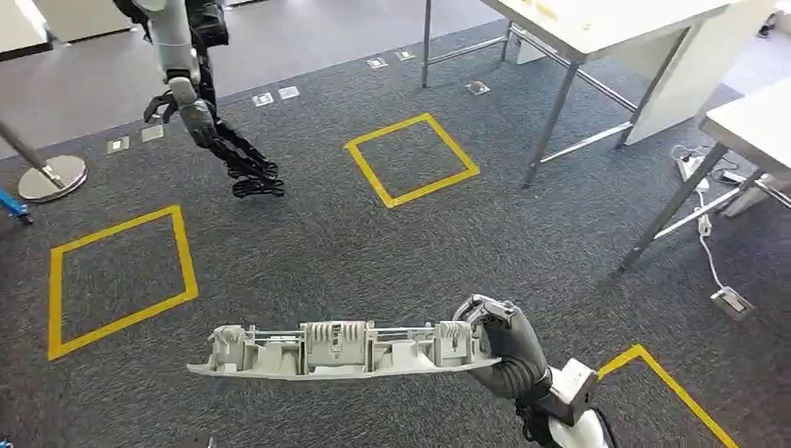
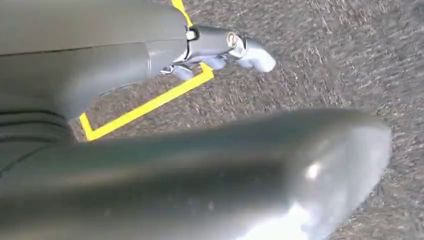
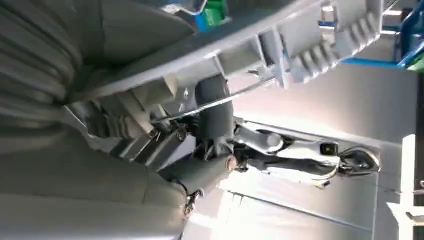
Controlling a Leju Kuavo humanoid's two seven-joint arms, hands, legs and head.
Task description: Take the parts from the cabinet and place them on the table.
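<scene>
Gripped at one end only, a long grey moulded part (image 1: 340, 350) juts out level from the robot's right hand (image 1: 499, 341), whose dark fingers (image 1: 485, 322) wrap closed around the part's end while the rest of its length hangs unsupported above the grey carpet (image 1: 317, 243). In the right wrist view the ribbed underside of the part (image 3: 280, 55) runs across the frame close to the hand. Ahead and to the right stands a white counter (image 1: 597, 23) on metal legs, well apart from the part. Yellow taped squares (image 1: 410, 159) mark the carpet between. The left hand (image 1: 173, 103) hangs beside the body with fingers loosely curled; whether they are closed cannot be told, and nothing is seen in them.

Judged from this hold, the chief risk is leverage: carried by its tip, the part may droop or twist out of the fingers with each step. Its free end could also strike a counter leg (image 1: 550, 121) on approach, knocking it loose before it is set down.
</scene>
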